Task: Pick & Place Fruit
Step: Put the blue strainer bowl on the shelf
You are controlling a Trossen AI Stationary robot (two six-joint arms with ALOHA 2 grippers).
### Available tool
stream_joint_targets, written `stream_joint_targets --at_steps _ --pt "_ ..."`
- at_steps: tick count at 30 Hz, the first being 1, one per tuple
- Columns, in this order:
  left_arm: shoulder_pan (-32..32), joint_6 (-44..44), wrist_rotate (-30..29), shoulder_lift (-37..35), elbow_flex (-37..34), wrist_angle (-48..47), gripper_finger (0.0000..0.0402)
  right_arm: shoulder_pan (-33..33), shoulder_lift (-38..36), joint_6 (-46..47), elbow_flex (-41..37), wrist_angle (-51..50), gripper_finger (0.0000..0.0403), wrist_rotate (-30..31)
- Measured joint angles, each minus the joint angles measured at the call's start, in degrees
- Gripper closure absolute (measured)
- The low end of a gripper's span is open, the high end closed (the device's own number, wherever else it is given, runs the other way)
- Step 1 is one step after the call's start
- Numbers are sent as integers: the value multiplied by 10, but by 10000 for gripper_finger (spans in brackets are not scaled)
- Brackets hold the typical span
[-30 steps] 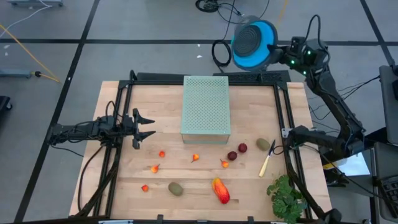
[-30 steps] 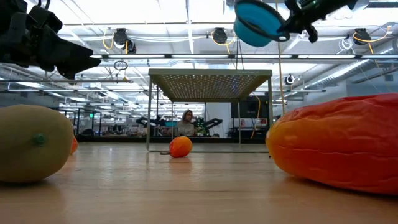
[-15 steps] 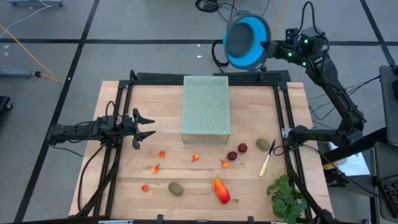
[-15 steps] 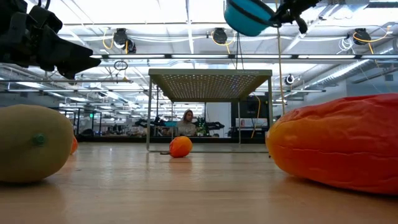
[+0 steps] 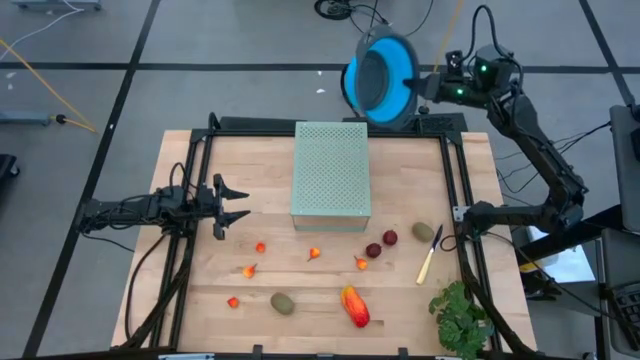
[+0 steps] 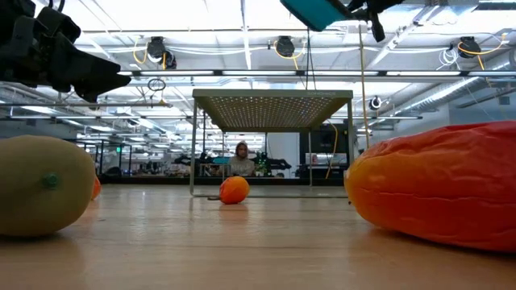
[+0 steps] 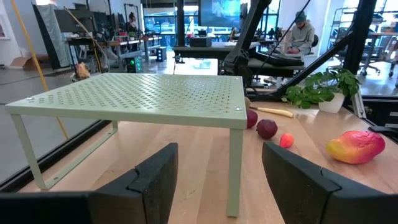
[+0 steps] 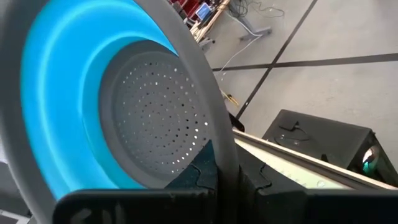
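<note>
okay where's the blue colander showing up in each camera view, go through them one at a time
High view: the blue colander is top centre-right, beyond the table's far edge, held by the right tool.
Low view: only its underside shows, at the top edge, above the perforated green shelf.
Left wrist view: not in it.
Right wrist view: fills most of the picture, rim clamped in the tool.
Shared landmark: the green shelf, also in the left wrist view.

Fruit [image 5: 355, 306] in front of rack [image 5: 331, 176]
</note>
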Motion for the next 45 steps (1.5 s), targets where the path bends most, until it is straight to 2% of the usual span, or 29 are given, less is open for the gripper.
stream_joint_targets --at_steps 14,22,30,36,45 --pt "0 -1 0 0 0 0 167 12 0 5 0 -17 397 -1" --pt "0 -2 0 0 0 0 167 51 10 17 0 -25 397 -1" --pt "0 -2 0 0 0 0 167 85 33 40 0 -74 397 -1" --pt "0 -1 0 0 0 0 167 98 36 85 0 -111 397 -32" --pt "0 -1 0 0 0 0 167 127 40 92 0 -173 397 -26"
